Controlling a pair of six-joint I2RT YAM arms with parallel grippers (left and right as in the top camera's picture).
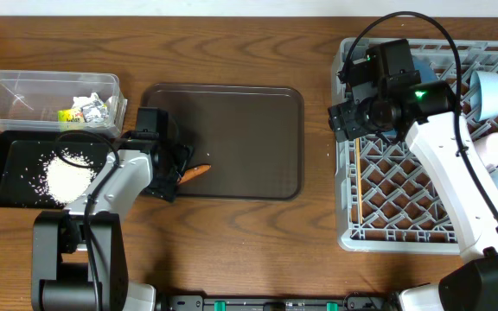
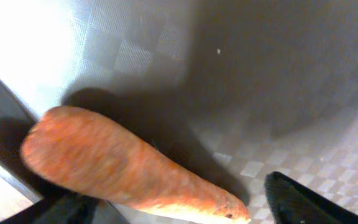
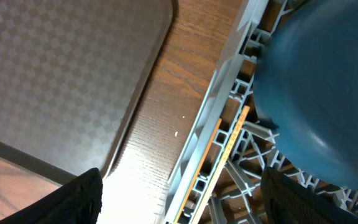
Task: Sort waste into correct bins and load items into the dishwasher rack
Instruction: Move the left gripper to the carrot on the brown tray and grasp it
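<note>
The small orange carrot (image 1: 197, 171) lies at the front left edge of the dark brown serving tray (image 1: 249, 130). My left gripper (image 1: 176, 177) is down at it. In the left wrist view the carrot (image 2: 123, 168) lies between the open fingers of that gripper (image 2: 179, 208), with a gap left at its thin tip. My right gripper (image 1: 344, 121) hangs open and empty over the left wall of the grey dishwasher rack (image 1: 387, 233). Beneath that gripper (image 3: 179, 199) the chopsticks (image 3: 225, 146) lie along the rack's wall, and the dark blue bowl (image 3: 328, 93) sits beside them.
The clear tub (image 1: 24, 95) at the far left holds the yellow-green wrapper (image 1: 70, 114) and the silvery foil (image 1: 93, 108). In front of it, the black tray (image 1: 7, 164) carries white rice (image 1: 66, 177). A light blue cup (image 1: 484, 93) and a pale pink cup (image 1: 491, 147) stand in the rack's right side.
</note>
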